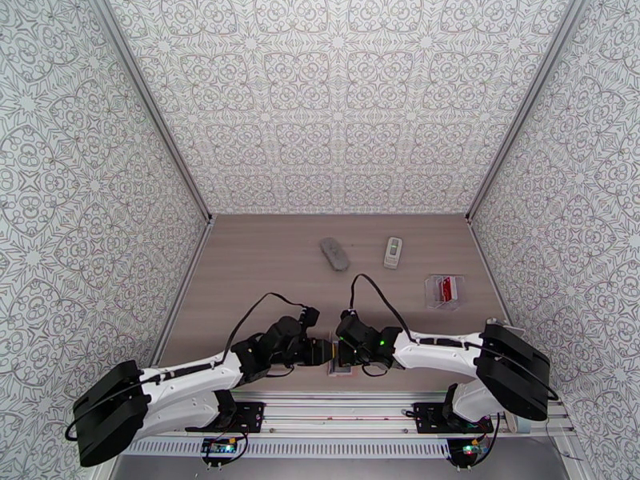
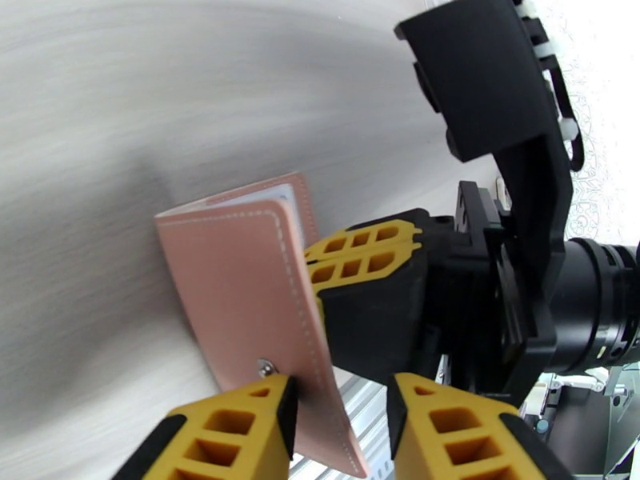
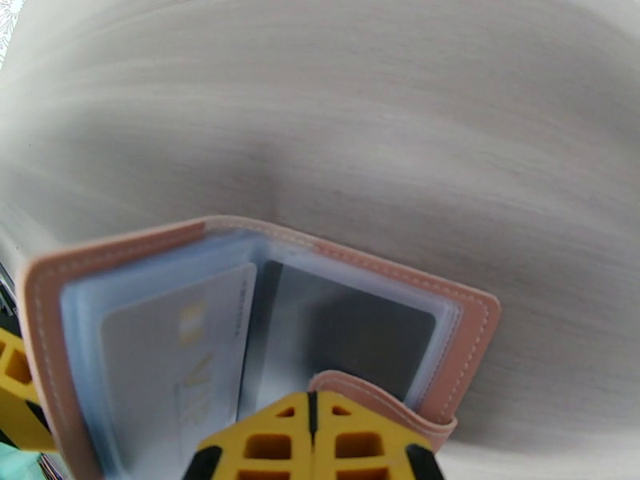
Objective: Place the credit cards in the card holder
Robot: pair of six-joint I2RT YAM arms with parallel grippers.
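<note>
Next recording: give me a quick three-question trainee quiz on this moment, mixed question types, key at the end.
1. True or false: the right gripper has its jaws shut on the card holder.
2. In the overhead view, the clear box holding a red card sits: A) against the far wall; B) right of the white remote; C) under the card holder.
3. Short answer: what colour is the card holder's cover?

Key: 1 false; 2 B; 3 pink.
</note>
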